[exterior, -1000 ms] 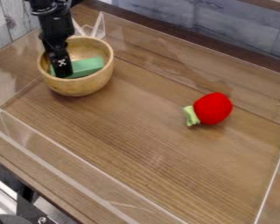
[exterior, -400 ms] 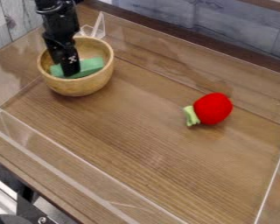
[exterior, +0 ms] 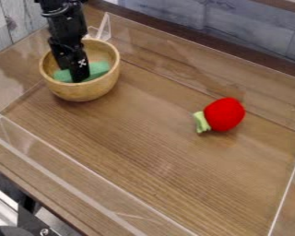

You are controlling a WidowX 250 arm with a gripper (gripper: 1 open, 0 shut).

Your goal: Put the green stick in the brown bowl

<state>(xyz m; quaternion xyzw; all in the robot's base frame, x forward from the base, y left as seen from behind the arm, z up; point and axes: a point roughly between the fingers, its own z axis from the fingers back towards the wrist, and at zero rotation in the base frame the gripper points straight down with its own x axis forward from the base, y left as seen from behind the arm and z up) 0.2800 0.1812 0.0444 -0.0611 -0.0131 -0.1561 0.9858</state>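
A single camera looks down at an angle on a wooden bench (exterior: 150, 157) enclosed by low clear plastic walls. In the upper left sits the brown bowl (exterior: 78, 85), round, thick-walled and pale inside. The green stick (exterior: 91, 69), a flat light-green bar, already lies inside it, resting across the bowl's hollow from left to right. A black robot arm reaches down from the top edge of the view, and its claw (exterior: 75, 71) points straight down into the bowl, at the stick; the view is too small to tell whether it touches. The dark fingers blur together here, so their gap is hard to make out, and whether the claw is open or closed on the stick can't be told. Well apart from the bowl, on the right side of the bench, lies a red ball-shaped fruit (exterior: 224, 113) with a small green stem (exterior: 201, 122), untouched. Judging from how things lie, the placing step looks nearly done: the stick is in the bowl, though whether it has been released is unclear. The next move probably calls for making sure the claw is open and lifting it straight up, clear of the bowl's rim, without catching the stick or nudging the bowl.
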